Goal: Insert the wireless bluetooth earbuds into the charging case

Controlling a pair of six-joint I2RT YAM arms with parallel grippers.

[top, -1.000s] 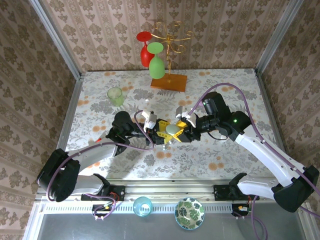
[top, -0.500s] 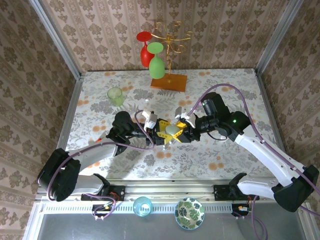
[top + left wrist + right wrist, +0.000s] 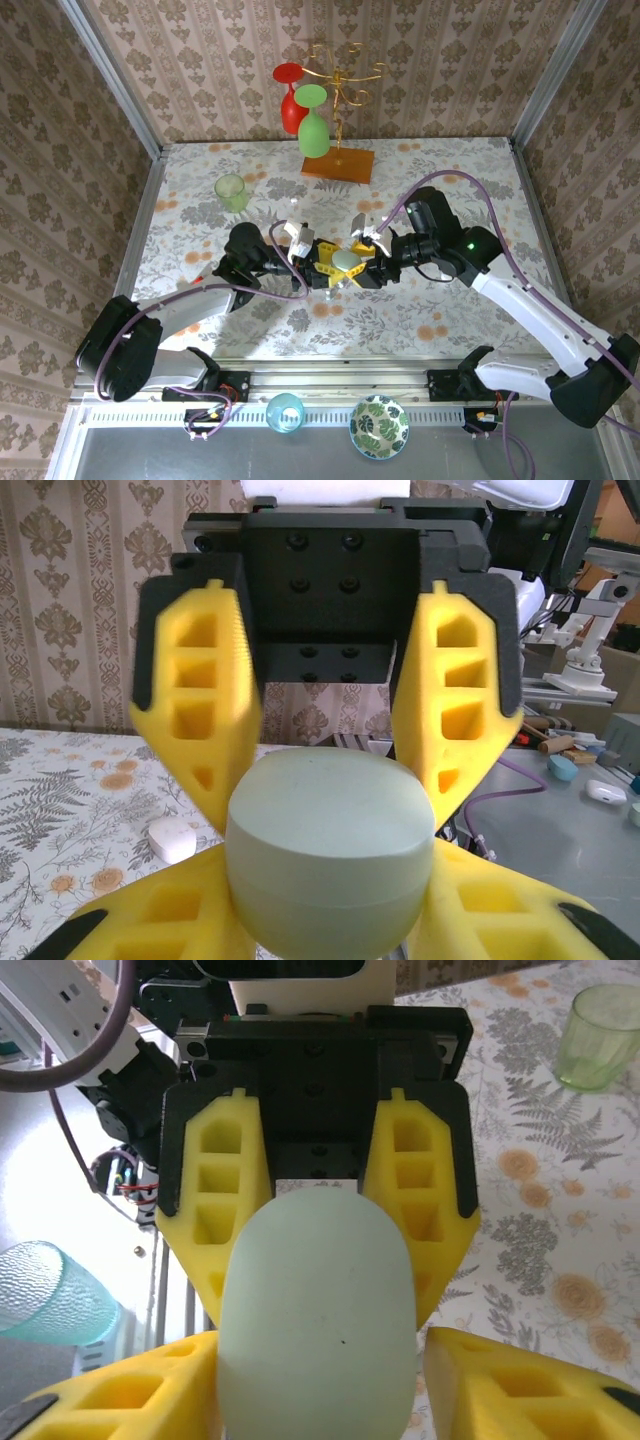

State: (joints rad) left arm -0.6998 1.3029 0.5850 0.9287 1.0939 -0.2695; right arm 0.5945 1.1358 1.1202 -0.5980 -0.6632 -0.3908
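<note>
Two claws meet over desk (image 3: 450, 180) centre with case (image 3: 346, 259) between them. Left claw (image 3: 328, 266), at 9 o'clock, clenched on case, likely steadying it for lid opening. Right claw (image 3: 362, 262), at 3 o'clock, parted, sliver of gap. Likely earbud (image 3: 172, 838) lies on desk at 8 o'clock of case, not yet inserted.

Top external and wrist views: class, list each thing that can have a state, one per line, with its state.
charging case: lid closed, between the jaws of both grippers.
left gripper: jaws shut on the charging case.
right gripper: jaws parted around the charging case.
green cup: upright on the table.
wine glasses: hanging upside down.
</note>
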